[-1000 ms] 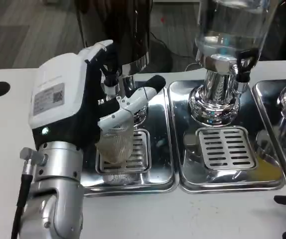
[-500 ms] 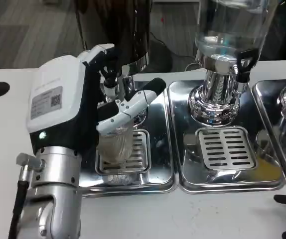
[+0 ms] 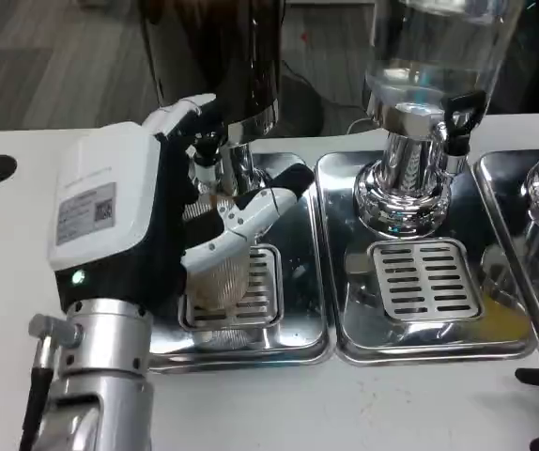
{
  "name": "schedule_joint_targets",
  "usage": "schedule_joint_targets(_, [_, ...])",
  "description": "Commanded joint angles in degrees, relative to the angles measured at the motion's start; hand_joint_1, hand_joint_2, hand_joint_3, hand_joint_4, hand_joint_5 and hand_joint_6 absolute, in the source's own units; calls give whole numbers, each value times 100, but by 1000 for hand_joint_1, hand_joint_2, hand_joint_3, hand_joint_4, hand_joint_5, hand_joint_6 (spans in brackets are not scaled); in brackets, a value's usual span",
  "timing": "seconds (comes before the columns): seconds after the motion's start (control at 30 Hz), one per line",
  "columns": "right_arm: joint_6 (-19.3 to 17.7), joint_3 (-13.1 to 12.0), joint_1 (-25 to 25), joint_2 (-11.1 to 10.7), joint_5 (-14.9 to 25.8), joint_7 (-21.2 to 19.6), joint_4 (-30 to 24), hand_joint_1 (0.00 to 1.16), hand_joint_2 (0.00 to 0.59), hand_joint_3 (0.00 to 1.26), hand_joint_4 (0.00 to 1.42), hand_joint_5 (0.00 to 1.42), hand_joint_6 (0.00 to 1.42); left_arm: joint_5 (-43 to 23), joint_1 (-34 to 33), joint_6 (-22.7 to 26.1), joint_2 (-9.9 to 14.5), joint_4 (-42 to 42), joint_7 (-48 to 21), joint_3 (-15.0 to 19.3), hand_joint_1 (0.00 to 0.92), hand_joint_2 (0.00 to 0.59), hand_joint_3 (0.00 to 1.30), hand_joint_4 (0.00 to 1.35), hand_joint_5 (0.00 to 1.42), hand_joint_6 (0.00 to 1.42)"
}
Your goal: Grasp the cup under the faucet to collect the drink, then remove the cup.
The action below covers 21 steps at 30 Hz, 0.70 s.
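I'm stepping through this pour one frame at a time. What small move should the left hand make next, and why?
Probably hold the cup steady under the faucet rather than pull away. The left hand grips the clear cup over the drip grate, with the faucet just above its rim. The cup looks clear, with no drink plainly showing in it, so collecting seems unfinished.

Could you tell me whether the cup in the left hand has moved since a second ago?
Yes: the cup has shifted slightly sideways, judged against the drip grille.
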Motion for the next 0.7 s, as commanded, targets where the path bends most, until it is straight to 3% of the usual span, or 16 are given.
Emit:
schedule_joint_targets(0.03, [4,20,2,-8,29,31,-17,476,378,200,44,2,0,11,179,-55,-23,-5,33,20,61,61,340,297,762,934])
schedule_joint_targets(0.7, [61,53,-3,12,-12,16,-52,484,378,200,44,2,0,-39,197,-167,-71,41,86,56,73,59,333,284,750,933])
